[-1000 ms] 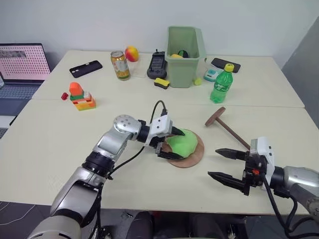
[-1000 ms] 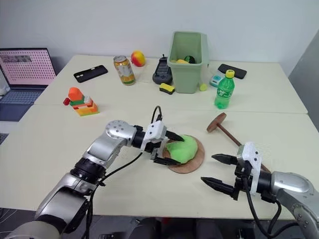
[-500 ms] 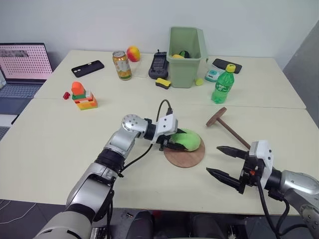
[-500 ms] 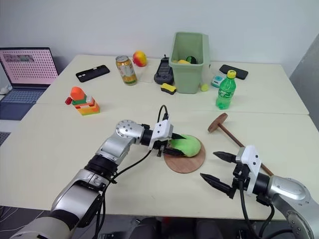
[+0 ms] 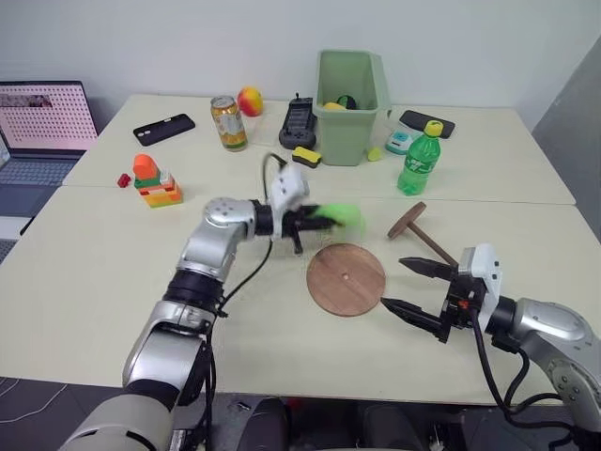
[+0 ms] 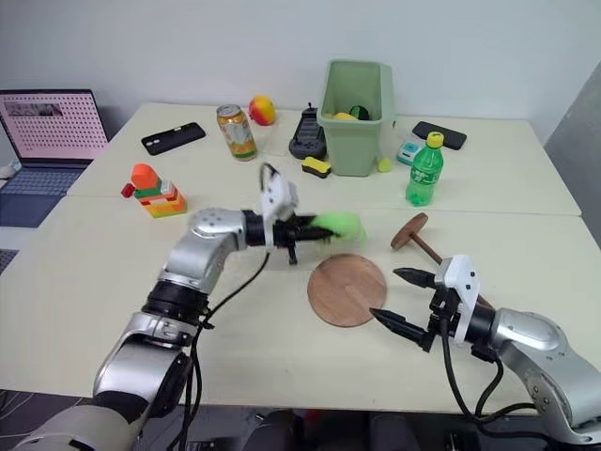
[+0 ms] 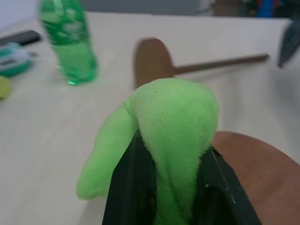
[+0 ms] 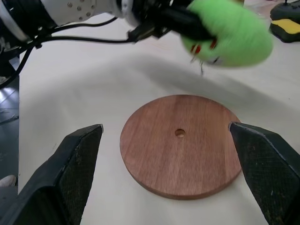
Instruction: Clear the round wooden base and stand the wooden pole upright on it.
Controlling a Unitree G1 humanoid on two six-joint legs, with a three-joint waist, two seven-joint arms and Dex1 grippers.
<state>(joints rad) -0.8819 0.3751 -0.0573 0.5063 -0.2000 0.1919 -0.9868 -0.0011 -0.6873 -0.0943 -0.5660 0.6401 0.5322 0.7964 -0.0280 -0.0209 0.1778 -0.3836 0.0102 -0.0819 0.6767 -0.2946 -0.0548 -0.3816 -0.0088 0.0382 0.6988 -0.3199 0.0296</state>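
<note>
Now the left pincer (image 5: 324, 222) is clamped on a green plush toy (image 5: 344, 215), held above the bench (image 5: 94, 272). Below lies the round wooden base (image 5: 346, 279), bare, on the near table. Just beyond it, toward the right edge, lies the wooden pole (image 5: 427, 240). Right pincer (image 5: 409, 287) stands apart beside the base.

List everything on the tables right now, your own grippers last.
round wooden base: 1, reddish-brown, bare, near table
wooden pole: 1, dark brown, lying right of base
plush toy: 1, green, held above table
bottle: 1, green, far table
bin: 1, pale green, far table
can: 1, gold, left of bin
block stack: 1, orange and green, left
phones: 2, black, far table
laptop: 1, far left
left gripper: shut on plush toy
right gripper: open, beside base
</note>
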